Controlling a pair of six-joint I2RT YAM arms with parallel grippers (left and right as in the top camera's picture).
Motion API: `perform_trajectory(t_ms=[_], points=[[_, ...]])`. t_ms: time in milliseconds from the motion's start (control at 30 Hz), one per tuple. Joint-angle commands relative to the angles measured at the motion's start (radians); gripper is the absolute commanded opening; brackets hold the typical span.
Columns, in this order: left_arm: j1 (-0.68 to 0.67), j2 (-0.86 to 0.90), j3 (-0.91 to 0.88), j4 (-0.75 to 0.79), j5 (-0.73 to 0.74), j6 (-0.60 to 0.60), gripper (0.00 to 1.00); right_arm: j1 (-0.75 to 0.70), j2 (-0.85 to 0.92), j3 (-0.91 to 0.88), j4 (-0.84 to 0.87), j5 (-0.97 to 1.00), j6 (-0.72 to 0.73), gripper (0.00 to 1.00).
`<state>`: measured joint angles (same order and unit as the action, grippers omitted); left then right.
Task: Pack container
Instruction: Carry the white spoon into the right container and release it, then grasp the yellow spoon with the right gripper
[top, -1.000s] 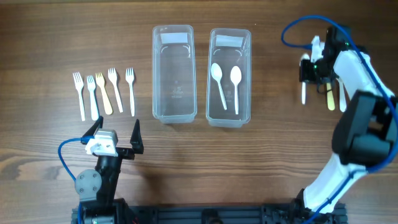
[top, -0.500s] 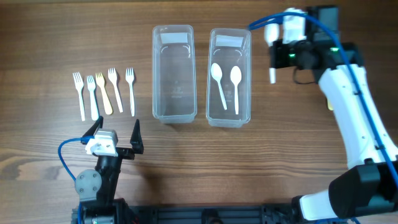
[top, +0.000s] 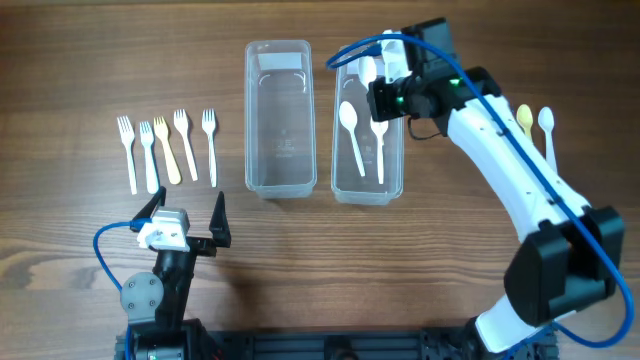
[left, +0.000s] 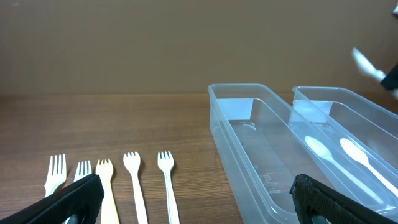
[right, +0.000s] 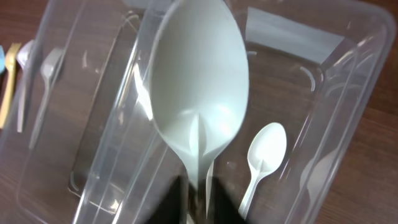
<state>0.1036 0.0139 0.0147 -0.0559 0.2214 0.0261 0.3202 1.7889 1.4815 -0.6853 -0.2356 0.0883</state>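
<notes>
A white spoon (right: 199, 93) is gripped by the right tool (top: 384, 96), its bowl projecting beyond the fingertips. Directly beneath the tool lies the clear container (top: 370, 198), with 2 spoons (top: 379, 125) inside. The left tool (top: 185, 212) is held spread open, with 5 forks (top: 167, 148) ahead of it on the counter (top: 80, 60).

Surface: the counter (top: 80, 60) is brown wood-grain and fills the overhead view from edge to edge.
Grain: it runs left to right in lighter and darker streaks, with a swirled patch near the front left corner.
Far edge: in the left wrist view the counter ends in a straight horizontal line.
Backdrop: a wall (left: 124, 43) stands behind that edge, flat brown, even in tone and a shade duller than the wood.
Right wrist view: dark wood shows in the upper corners.
</notes>
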Motion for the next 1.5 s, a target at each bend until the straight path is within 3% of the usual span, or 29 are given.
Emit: perform_trajectory(t_ms=[0,100,267,567,1000,1467], points=[[-0.006,-0.007,-0.009,0.002,-0.003,0.023,1.00,0.004,0.021,-0.002,0.012,0.011,0.015,0.51],[-0.005,-0.007,-0.009,0.002,-0.003,0.023,1.00,-0.001,-0.003,0.012,0.013,0.038,0.012,0.58],[-0.005,-0.007,-0.009,0.002,-0.003,0.023,1.00,-0.046,-0.093,0.034,-0.030,0.129,0.008,0.58],[-0.006,-0.007,-0.009,0.002,-0.003,0.023,1.00,-0.280,-0.170,0.027,-0.219,0.362,-0.128,0.62],[-0.006,-0.007,-0.009,0.002,-0.003,0.023,1.00,-0.584,0.028,-0.005,-0.187,0.353,-0.206,0.60],[-0.006,-0.007,-0.009,0.002,-0.003,0.023,1.00,-0.610,0.278,-0.005,-0.115,0.349,-0.220,0.60]])
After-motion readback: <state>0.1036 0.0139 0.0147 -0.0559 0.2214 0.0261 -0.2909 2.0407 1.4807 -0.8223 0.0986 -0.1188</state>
